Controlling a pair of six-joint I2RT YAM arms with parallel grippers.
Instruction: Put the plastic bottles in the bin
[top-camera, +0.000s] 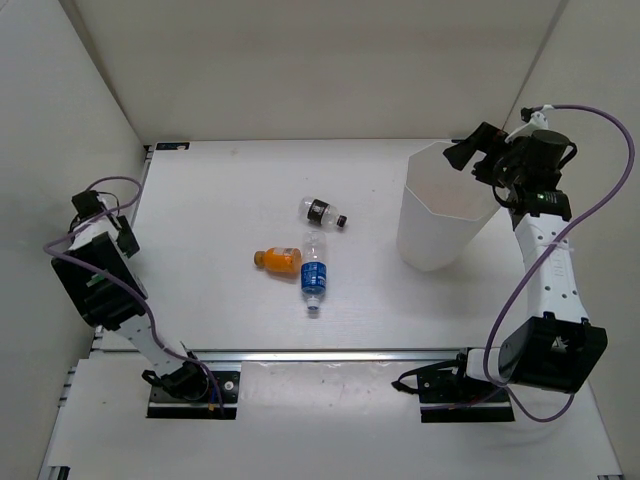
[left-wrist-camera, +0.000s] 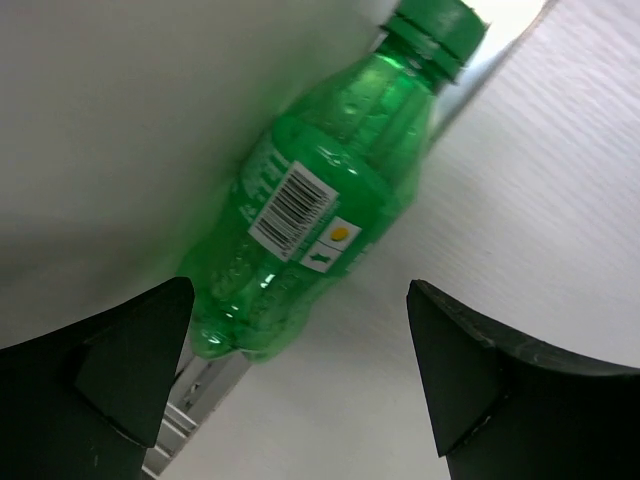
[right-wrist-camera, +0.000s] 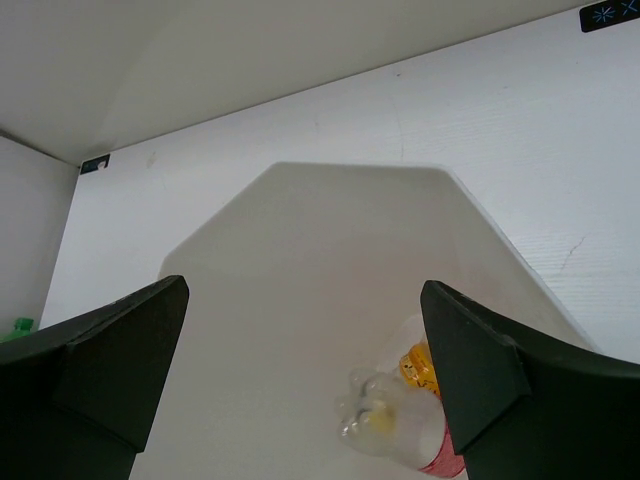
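Observation:
The white faceted bin (top-camera: 440, 210) stands at the right of the table. My right gripper (top-camera: 465, 155) hangs open and empty over its rim. The right wrist view (right-wrist-camera: 300, 370) looks down the bin's wall (right-wrist-camera: 300, 250) onto a clear bottle with a red label (right-wrist-camera: 400, 420) lying at the bottom. An orange bottle (top-camera: 278, 259), a clear blue-label bottle (top-camera: 314, 272) and a clear black-label bottle (top-camera: 322, 212) lie mid-table. My left gripper (top-camera: 105, 220) is at the far left edge, open (left-wrist-camera: 300, 370), just short of a green bottle (left-wrist-camera: 320, 190) lying against the side wall. The green bottle is hidden in the top view.
White enclosure walls close the table at the left, back and right. A metal rail (left-wrist-camera: 195, 400) runs along the table's edge under the green bottle. The arm bases (top-camera: 190, 385) sit on the near rail.

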